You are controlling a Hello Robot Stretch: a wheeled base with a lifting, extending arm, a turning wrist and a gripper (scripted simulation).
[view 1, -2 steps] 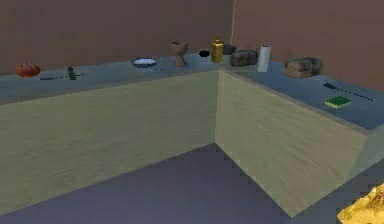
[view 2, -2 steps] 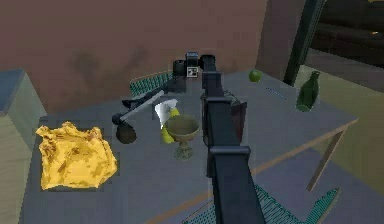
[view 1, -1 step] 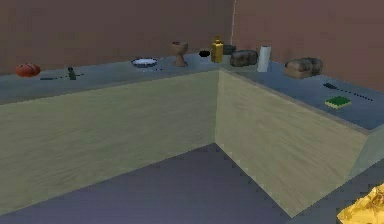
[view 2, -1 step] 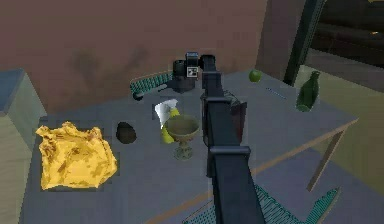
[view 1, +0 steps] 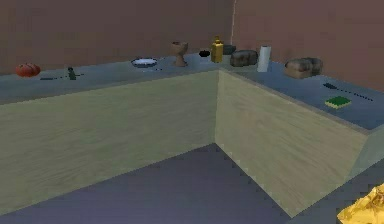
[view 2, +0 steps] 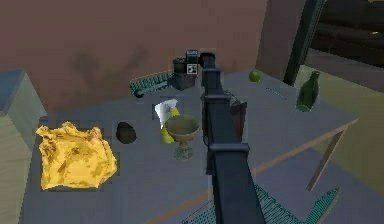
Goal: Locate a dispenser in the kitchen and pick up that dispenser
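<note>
Grey tabletop (view 2: 285, 118) is spreading beneath the arm (view 2: 225, 150), whose gripper (view 2: 178, 72) is sitting near the table's far edge. I cannot tell whether it is holding anything. Nearer than the gripper, a goblet (view 2: 181, 135) is standing just left of the arm. A yellow cloth (view 2: 75, 155) is lying farther left and a green bottle (view 2: 309, 92) is standing well to the gripper's right. Away from the gripper's table, the yellow dispenser (view 1: 217, 50) is standing at the corner of the kitchen counter (view 1: 120, 130).

Arm (view 2: 222, 130) crosses grey table (view 2: 300, 135) just right of goblet (view 2: 182, 135); gripper (view 2: 158, 86) beyond goblet, can't tell if it holds anything. Left of goblet: dark lump (view 2: 125, 131), then crumpled yellow cloth (view 2: 75, 155). Green bottle (view 2: 308, 92) far right of goblet.
</note>
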